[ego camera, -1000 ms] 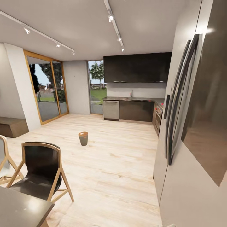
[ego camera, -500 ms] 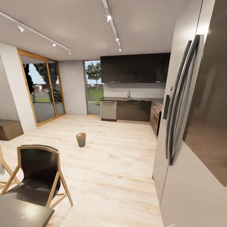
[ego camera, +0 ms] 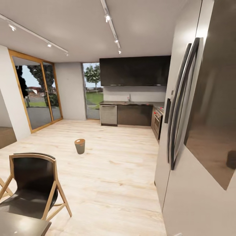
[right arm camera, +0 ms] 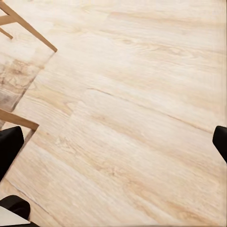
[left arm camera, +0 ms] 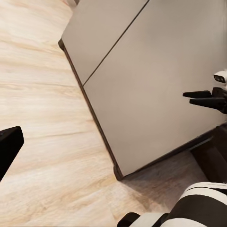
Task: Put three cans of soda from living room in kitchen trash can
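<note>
Floor [ego camera: 114,170] is pale wood planks, matt with visible grain. Fridge [ego camera: 203,131] looks like brushed metal, pretty glossy, with smooth dark handles. Chair [ego camera: 32,186] has a light wood frame and a shiny black seat shell. Bin [ego camera: 79,146] is glossy brown inside. Kitchen cabinets [ego camera: 134,70] are dark and fairly matt.

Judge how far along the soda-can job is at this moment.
Done: nothing can be confirmed; the tash can stands on the kitchen floor, its contents too small to tell. In hand: nothing; the right gripper is open and empty. Left: apparently fetching the cans and dropping them in.
</note>
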Robot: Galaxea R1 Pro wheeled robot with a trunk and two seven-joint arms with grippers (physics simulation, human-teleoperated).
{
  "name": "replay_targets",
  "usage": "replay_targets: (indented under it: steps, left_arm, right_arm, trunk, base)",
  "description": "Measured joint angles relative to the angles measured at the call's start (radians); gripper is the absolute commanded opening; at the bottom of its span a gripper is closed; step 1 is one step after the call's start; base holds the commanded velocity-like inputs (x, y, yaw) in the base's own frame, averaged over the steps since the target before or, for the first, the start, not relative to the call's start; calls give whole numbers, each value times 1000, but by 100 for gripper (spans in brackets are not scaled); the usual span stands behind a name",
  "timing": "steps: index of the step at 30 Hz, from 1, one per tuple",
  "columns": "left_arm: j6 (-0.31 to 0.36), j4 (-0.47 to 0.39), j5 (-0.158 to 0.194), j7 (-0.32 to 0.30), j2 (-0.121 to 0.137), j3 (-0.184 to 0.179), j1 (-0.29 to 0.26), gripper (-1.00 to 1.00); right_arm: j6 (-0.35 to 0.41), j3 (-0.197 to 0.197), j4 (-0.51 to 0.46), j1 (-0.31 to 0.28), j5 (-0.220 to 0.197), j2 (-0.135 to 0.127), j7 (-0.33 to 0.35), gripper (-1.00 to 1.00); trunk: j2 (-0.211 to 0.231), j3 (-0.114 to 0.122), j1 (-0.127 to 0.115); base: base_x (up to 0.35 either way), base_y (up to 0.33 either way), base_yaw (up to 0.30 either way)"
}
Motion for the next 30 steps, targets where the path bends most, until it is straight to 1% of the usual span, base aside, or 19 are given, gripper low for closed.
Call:
replay_targets:
  steps: [16,21,30]
  left_arm:
    - [0,0,0,0,0,0,0,100]
    - [0,1,0,0,0,-1,0,100]
    - [1,1,0,0,0,-1,0,100]
  right_arm:
    - [0,0,0,0,0,0,0,100]
    - [0,0,0,0,0,0,-1,100]
    - [0,0,0,0,1,0,-1,100]
  trunk:
    - [0,0,0]
    - [0,0,0]
    - [0,0,0]
  base:
    - [0,0,-244]
    - [96,23,-66]
    - [291,88,-7]
